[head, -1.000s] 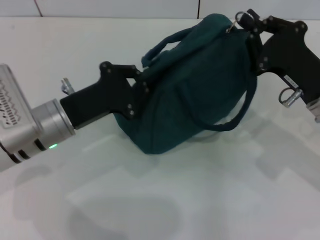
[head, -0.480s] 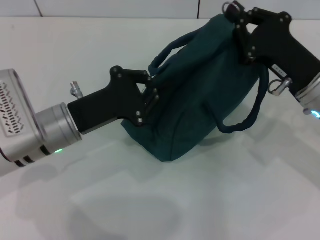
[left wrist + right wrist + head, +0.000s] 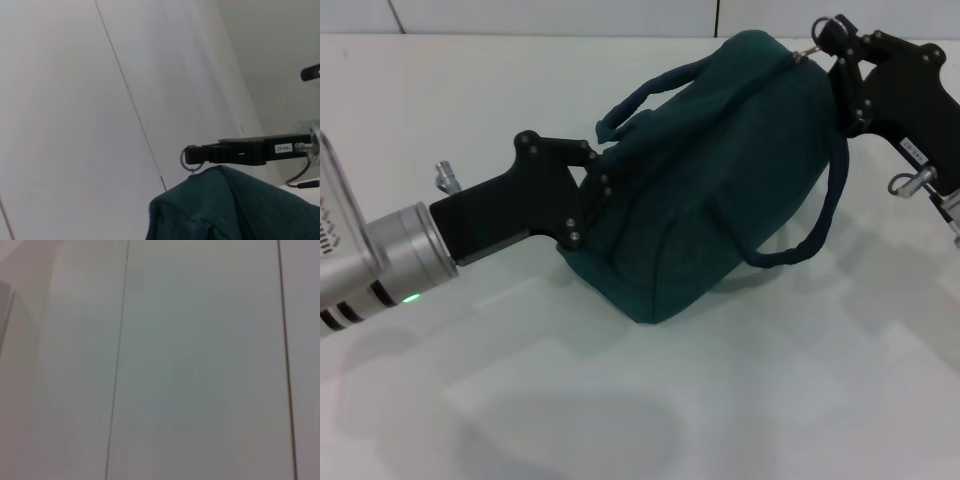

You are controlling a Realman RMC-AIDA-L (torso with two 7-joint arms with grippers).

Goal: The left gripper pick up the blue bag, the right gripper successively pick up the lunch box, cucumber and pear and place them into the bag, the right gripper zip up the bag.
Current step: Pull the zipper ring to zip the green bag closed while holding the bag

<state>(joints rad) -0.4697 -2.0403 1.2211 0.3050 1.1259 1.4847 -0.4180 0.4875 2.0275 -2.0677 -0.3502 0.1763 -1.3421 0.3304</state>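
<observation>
Blue bag [image 3: 720, 170] lying bulged on the white table [image 3: 620, 400] toward its far right corner, left gripper [image 3: 592, 190] clamped on the bag's left end (near one handle), right gripper [image 3: 827, 48] pinching the zipper ring [image 3: 191, 157] at the bag's far top, zipper looks closed.

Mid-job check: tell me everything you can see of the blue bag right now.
The blue bag is dark teal fabric, bulging and apparently zipped shut, lying tilted on the white table. One loop handle droops at the front; the other arches over the top. The left gripper grips its lower end, while the right gripper pinches the metal ring pull at its raised end.
</observation>
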